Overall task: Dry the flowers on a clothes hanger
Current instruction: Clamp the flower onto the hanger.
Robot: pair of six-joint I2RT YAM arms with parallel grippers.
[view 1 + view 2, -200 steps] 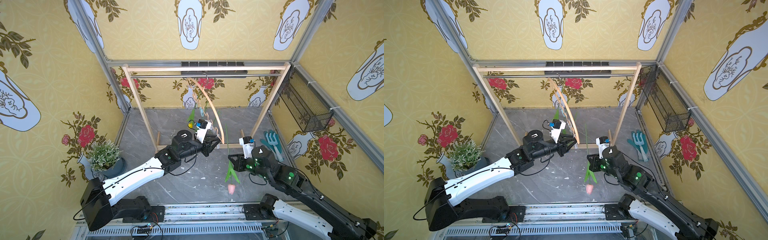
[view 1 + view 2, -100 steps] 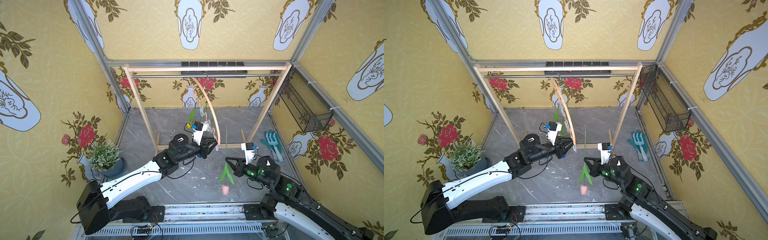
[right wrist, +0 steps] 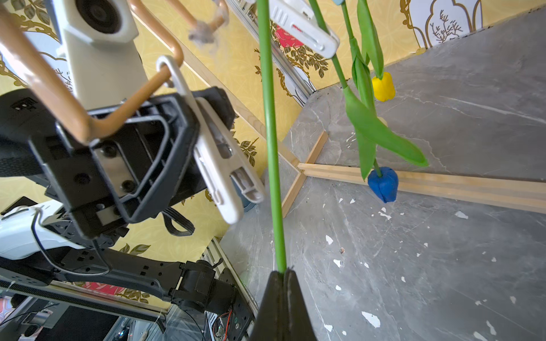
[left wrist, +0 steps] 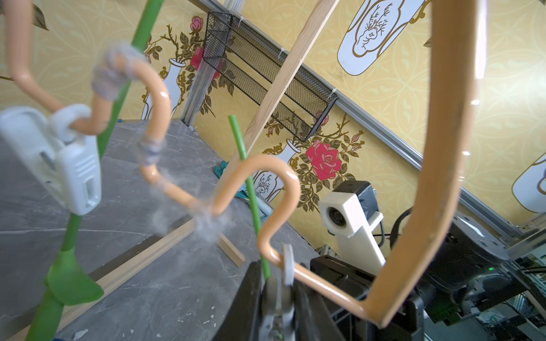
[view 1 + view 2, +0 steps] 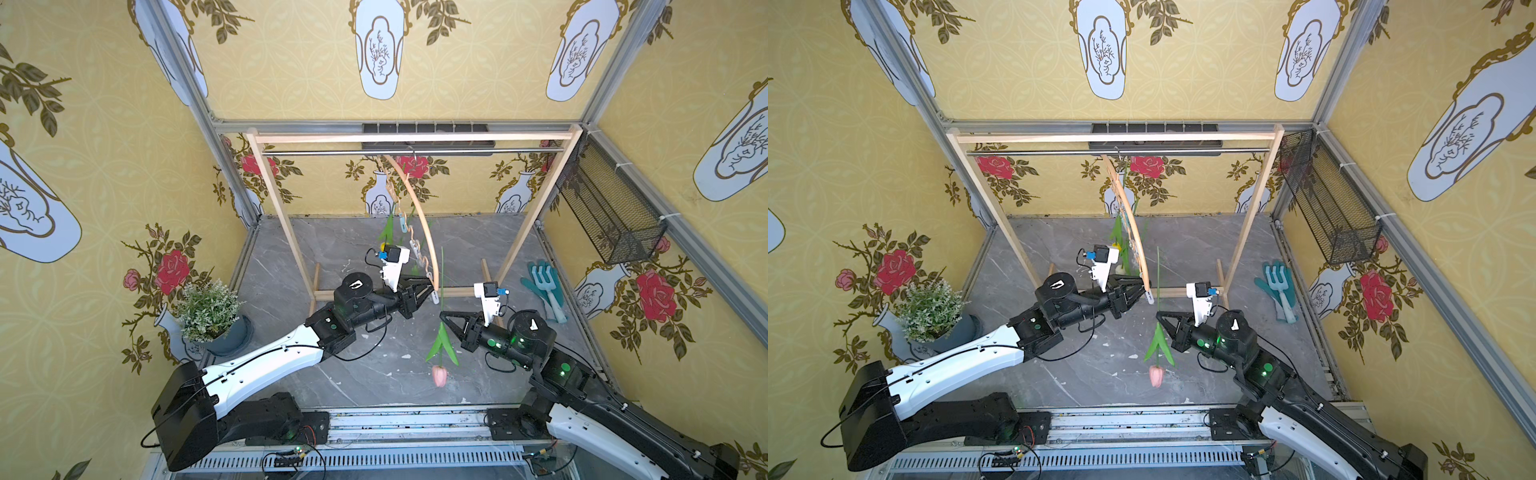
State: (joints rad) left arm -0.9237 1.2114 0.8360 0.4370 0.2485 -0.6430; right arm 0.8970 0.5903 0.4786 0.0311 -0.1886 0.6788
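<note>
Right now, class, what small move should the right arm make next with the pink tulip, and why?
Probably nudge the stem sideways into the white clothespin. The right gripper pinches the pink tulip head-down, its stem just beside that pin, which the left gripper squeezes at the clothes hanger end.

Pink tulip [image 5: 439, 375], yellow tulip [image 3: 383, 87] and blue tulip [image 3: 383, 183] all wear green stems; the clothes hanger [image 4: 446, 147] is tan, its clothespin [image 3: 218, 165] white, the wallpaper [image 5: 104, 166] yellow with red roses, the floor [image 5: 374, 382] grey-veined marble.
</note>
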